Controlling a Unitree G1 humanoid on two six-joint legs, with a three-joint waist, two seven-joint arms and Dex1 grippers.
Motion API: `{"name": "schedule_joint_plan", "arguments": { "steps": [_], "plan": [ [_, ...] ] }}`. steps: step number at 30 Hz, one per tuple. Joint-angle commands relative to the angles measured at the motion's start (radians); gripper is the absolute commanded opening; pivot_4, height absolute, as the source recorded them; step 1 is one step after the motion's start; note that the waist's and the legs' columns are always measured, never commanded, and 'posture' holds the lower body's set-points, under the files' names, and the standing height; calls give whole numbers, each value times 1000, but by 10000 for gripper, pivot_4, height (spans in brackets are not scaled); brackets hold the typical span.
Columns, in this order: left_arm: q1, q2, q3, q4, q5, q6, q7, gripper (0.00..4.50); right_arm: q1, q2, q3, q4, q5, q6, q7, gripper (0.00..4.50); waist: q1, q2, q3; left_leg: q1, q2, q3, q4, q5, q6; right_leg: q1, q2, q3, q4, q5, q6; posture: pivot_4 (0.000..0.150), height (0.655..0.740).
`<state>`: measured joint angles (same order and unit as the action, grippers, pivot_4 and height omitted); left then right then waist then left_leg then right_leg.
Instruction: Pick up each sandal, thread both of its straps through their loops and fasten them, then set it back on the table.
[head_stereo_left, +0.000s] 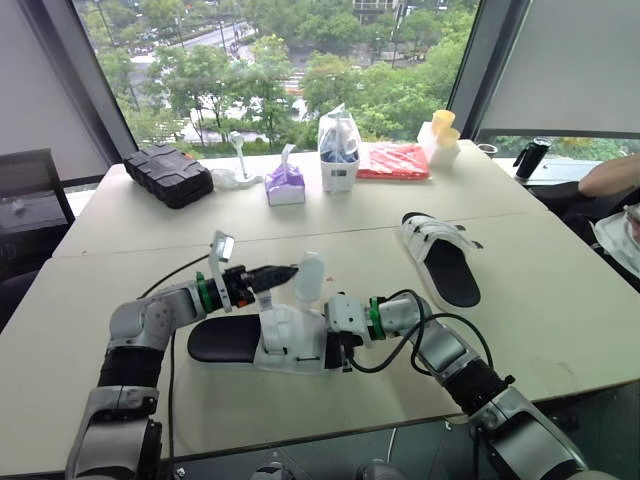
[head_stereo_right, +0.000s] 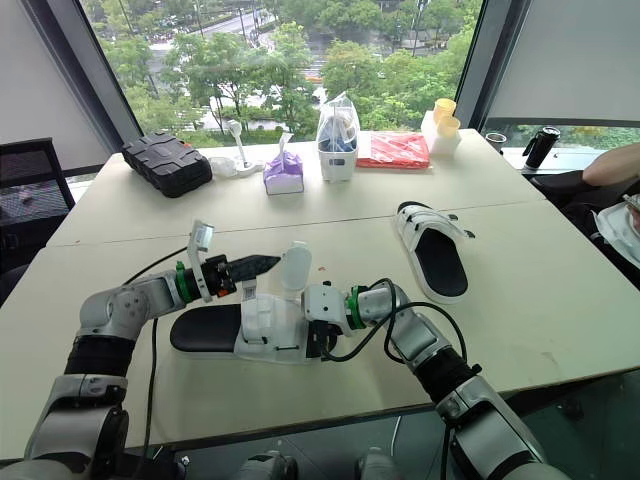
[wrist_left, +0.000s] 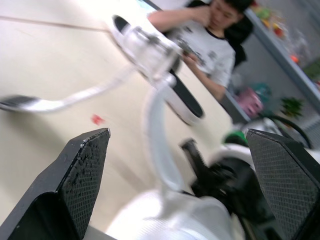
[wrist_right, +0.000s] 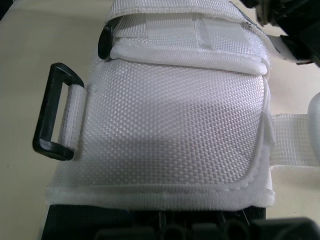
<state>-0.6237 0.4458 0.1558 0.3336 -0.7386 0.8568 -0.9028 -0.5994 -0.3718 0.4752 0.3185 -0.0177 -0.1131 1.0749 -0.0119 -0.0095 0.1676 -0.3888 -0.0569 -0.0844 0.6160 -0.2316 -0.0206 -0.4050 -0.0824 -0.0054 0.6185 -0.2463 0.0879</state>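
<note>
1. While the near sandal (head_stereo_left: 265, 340) lay flat on the table (head_stereo_left: 560, 300) just in front of the robot, its long axis ran across from side to side. The black heel end was toward the robot's left and the white upper toward its right.
2. The left gripper (head_stereo_left: 290, 271) hovered just above that upper, pointing rightward with its jaws spread wide. The loose strap (wrist_left: 155, 130) stood upright between its fingers (wrist_left: 85, 170), apparently touching neither.
3. The right gripper (head_stereo_left: 342, 350) was pressed against the right-hand end of the upper. Whether it had a hold there could not be told.
4. In the right wrist view the black loop (wrist_right: 52, 111) hung empty on one edge of the upper, and the free strap left from the opposite edge (the neighbouring band looked already folded down).
5. The left arm was the nearer to the strap. The coming move probably turned on closing the left gripper.
6. The second sandal (head_stereo_left: 440, 258) lay well apart on the robot's right, its long axis pointing roughly away from the robot.
</note>
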Motion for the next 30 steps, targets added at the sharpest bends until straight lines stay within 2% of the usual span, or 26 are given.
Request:
{"name": "schedule_joint_plan", "arguments": {
  "steps": [1,9,20,23,26,30],
  "plan": [
    [-38,20,48,34,25,-43,28,44817,31,-26,36,87,-80,57,-2,0,0,0,0,0,0,0,0,0,0,0,0,0,0,0,0,1500,7400],
    [29,67,23,1,47,31,11,44817,23,-25,36,96,-81,53,-5,0,-2,0,0,0,0,0,0,0,0,0,1,0,0,0,1,1500,7400],
    [80,30,34,-56,26,99,47,44817,11,-22,41,111,-82,45,-6,0,-2,0,-1,0,0,0,0,0,-1,0,0,0,1,1,0,1500,7400],
    [76,24,40,-56,12,144,44,37203,11,-24,41,110,-82,45,-6,0,-2,0,-1,1,0,0,0,0,-1,0,0,0,1,1,0,1500,7400],
    [77,25,42,-67,0,168,34,22734,12,-26,41,109,-82,45,-6,0,-2,-1,-1,1,0,0,0,0,-1,0,1,0,1,1,0,1500,7400],
    [75,23,54,-63,-2,164,45,1306,12,-23,41,109,-82,46,-7,0,-2,-1,-1,1,0,0,0,0,-1,0,1,0,1,1,0,1500,7400]
  ]
}}
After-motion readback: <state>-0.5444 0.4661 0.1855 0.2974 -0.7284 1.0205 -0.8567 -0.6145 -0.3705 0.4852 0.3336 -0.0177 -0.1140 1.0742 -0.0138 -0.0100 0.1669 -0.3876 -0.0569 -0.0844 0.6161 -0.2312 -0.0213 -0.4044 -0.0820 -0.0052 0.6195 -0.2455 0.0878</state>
